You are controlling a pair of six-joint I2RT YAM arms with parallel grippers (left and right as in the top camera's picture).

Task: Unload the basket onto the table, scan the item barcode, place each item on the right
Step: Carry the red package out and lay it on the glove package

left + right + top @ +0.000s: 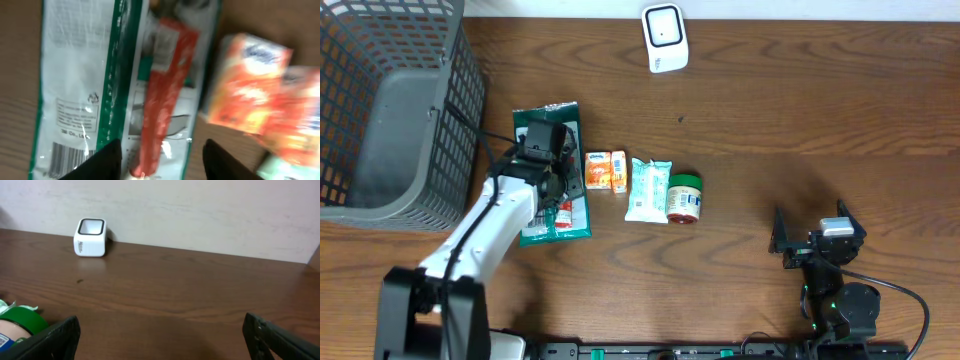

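Looking from overhead: we see a flat, glossy green-and-white packet (576, 225) on the wood-grain table (820, 120), just right of a grey mesh basket (395, 110).
Row beside it: two small orange cartons (605, 170), a crinkled pale blue wrapper (647, 190) and a round jar (684, 197) with a green lid.
Far edge: a white, boxy scanner (665, 38) stands well apart from the packet.
Claw over packet: the left claw (550, 150) hangs above the packet's middle, hiding part of it.
Other claw: the right claw (817, 235) sits well apart at the near right, spread wide.
Left wrist view: the left claw (165, 160) is spread; its dark fingertips (107, 162) stand either side of the packet's (85, 75) red strip, with a barcode at lower left. We cannot tell whether they touch the film. The blurred cartons (247, 85) lie to the right.
Right wrist view: the right claw (160, 345) gapes over bare table (175, 280); the scanner (90, 237) stands by the wall and the jar (20, 322) shows at the left edge.
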